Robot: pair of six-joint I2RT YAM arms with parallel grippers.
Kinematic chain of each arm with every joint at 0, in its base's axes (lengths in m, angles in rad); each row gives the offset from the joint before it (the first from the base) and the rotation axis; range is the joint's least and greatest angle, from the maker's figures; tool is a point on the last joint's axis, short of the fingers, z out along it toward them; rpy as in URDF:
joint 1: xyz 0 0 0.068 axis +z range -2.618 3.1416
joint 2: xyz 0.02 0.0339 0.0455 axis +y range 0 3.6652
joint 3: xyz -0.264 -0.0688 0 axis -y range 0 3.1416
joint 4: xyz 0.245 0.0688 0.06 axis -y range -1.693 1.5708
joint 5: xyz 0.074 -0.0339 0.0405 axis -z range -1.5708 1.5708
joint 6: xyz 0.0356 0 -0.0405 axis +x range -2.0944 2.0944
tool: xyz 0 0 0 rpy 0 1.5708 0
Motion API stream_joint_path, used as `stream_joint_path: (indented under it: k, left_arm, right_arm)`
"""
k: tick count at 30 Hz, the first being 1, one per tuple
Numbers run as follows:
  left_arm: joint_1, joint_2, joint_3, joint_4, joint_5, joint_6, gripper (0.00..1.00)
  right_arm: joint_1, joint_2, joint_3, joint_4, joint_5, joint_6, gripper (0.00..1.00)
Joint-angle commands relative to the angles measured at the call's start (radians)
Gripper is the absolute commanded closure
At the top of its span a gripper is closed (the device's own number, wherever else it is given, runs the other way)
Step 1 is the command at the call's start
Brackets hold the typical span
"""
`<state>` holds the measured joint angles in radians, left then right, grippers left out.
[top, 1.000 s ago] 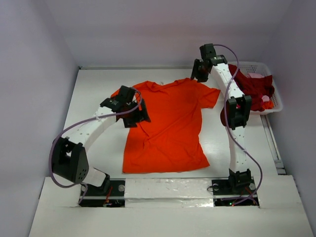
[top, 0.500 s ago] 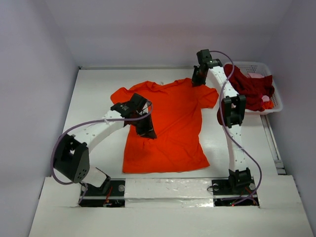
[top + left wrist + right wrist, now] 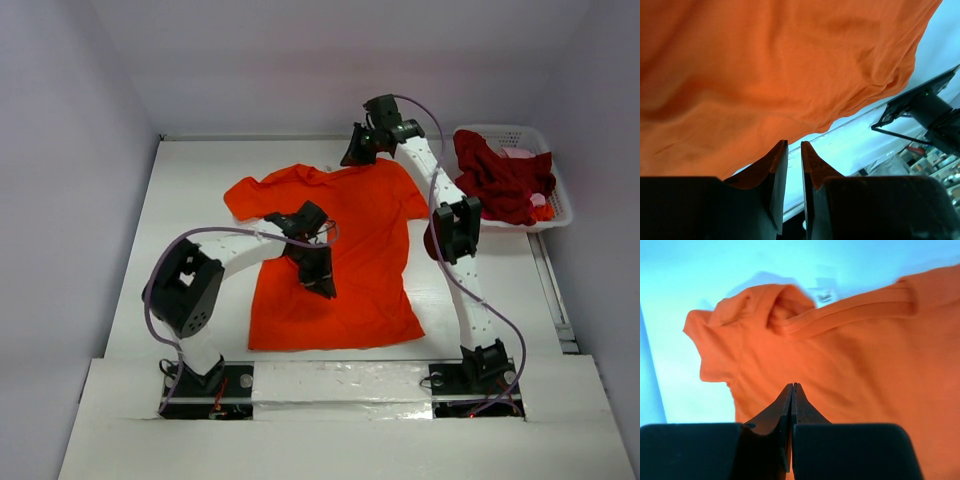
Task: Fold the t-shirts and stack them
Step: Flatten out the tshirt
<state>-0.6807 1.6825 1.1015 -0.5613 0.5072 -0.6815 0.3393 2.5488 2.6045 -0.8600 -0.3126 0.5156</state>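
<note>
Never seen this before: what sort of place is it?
Likely a robot test booth, not a home: bare white walls box in a white table, two arms bolted at its edge, over an orange t-shirt.

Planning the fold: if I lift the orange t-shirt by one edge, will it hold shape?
Likely floppy: the orange t-shirt lies flat on the table with soft wrinkles, so a lifted edge should drape. Its rumpled collar suggests thin cloth that would probably bunch rather than slide when pushed.

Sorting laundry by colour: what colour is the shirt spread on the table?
The shirt is bright orange-red, clearest in the top view.
</note>
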Motion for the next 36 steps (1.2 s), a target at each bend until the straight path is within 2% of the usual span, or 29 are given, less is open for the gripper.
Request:
stream_joint_path:
  k: [1,8,14,19,26,36]
  left_arm:
    - [-0.052,0.042,0.044,0.018,0.033,0.011,0.85]
    - [-0.088,0.201,0.122,0.041,0.073,0.036,0.85]
    - [-0.088,0.287,0.187,-0.005,0.050,0.082,0.84]
    - [-0.097,0.290,0.187,-0.023,0.065,0.094,0.84]
    - [-0.097,0.267,0.201,-0.049,0.037,0.089,0.83]
    - [-0.097,0.330,0.172,-0.031,0.033,0.115,0.83]
  right_arm:
    - [-0.011,0.037,0.014,0.055,-0.013,0.060,1.00]
    - [-0.011,0.047,0.009,0.069,-0.063,0.092,1.00]
    - [-0.011,0.041,-0.012,-0.014,0.076,0.067,1.00]
    - [-0.020,0.027,-0.053,-0.042,0.165,0.078,1.00]
    - [-0.020,0.054,-0.023,-0.143,0.306,0.104,1.00]
    - [-0.029,0.074,-0.020,-0.169,0.305,0.096,1.00]
